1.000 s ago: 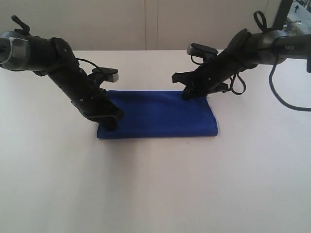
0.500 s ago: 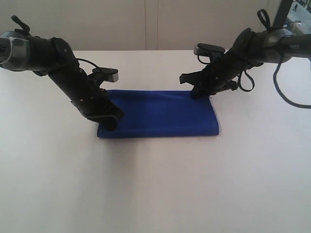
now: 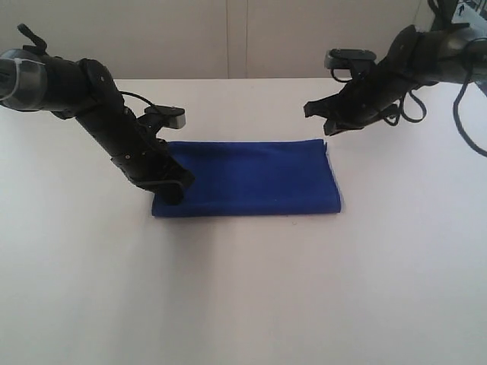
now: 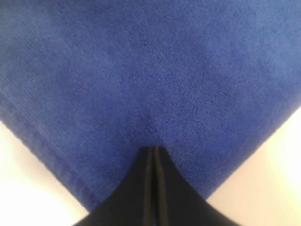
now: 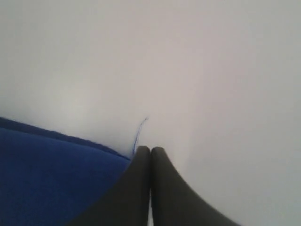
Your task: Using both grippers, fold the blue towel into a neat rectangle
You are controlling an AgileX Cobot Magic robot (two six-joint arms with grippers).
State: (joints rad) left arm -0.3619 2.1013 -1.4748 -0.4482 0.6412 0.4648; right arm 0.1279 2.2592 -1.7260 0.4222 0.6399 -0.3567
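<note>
Left arm [image 3: 99,114]: black jointed tube, silver-grey collar.
Right arm [image 3: 407,65]: black, draped with looping black cables [image 3: 461,120].
Fingers [image 4: 141,197]: black, narrow, tapering.

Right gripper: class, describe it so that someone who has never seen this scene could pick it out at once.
On the white table lies a folded blue towel. The right gripper, black and shut, hangs just off its far right corner. The left gripper, equally black, instead rests on the towel's near left corner.
</note>
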